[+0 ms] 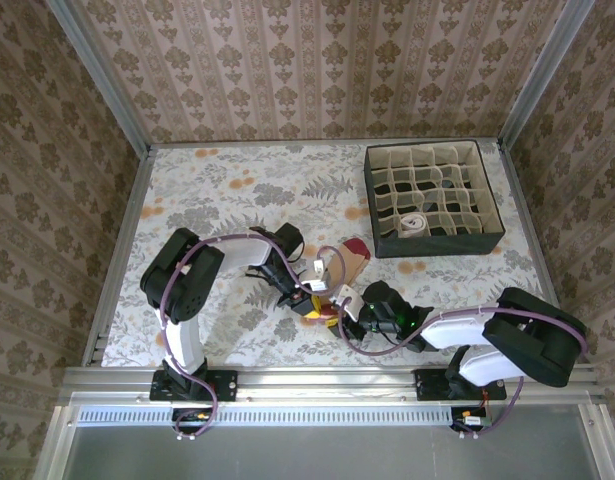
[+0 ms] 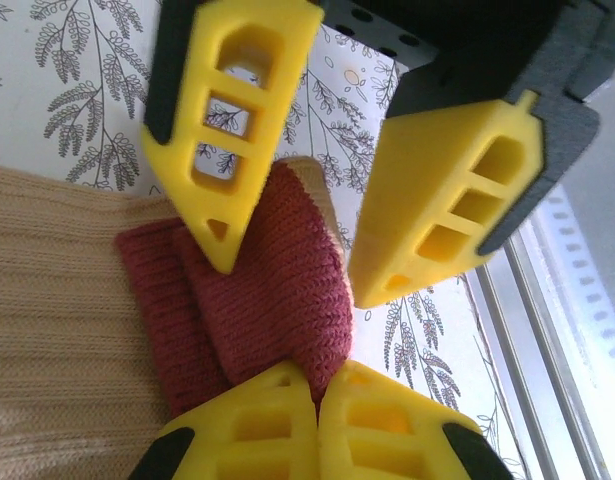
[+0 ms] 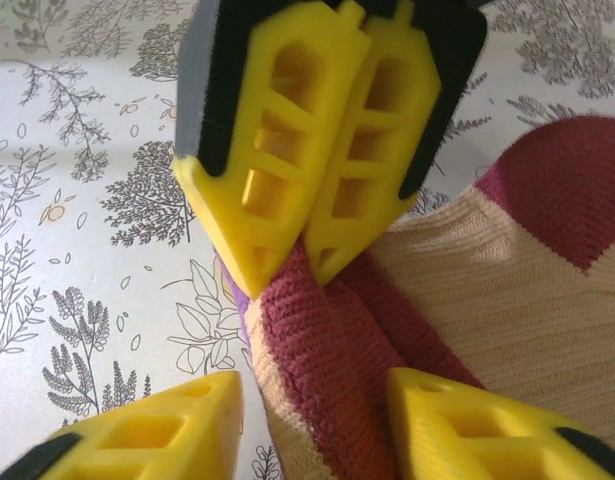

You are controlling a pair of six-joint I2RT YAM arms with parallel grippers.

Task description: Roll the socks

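The floral tabletop [image 1: 217, 190], enclosed by patterned wallpaper, carries a divided box [image 1: 492, 205] at far right, with a cream rolled sock [image 1: 417, 222] in one of its near compartments. The tan sock [image 1: 352, 262] lies near centre, its maroon end toward the near edge, between the two tools. The left tool [image 3: 307, 262] is fully closed, pinching a raised fold of that maroon end. The right tool [image 2: 295, 280] stands partly open, fingers straddling the same end, gripping nothing.

Tan sock [image 1: 342, 266], maroon end folded, lies on the table [image 1: 217, 200]; cream sock [image 1: 415, 224] sits rolled in the divided box [image 1: 439, 243].
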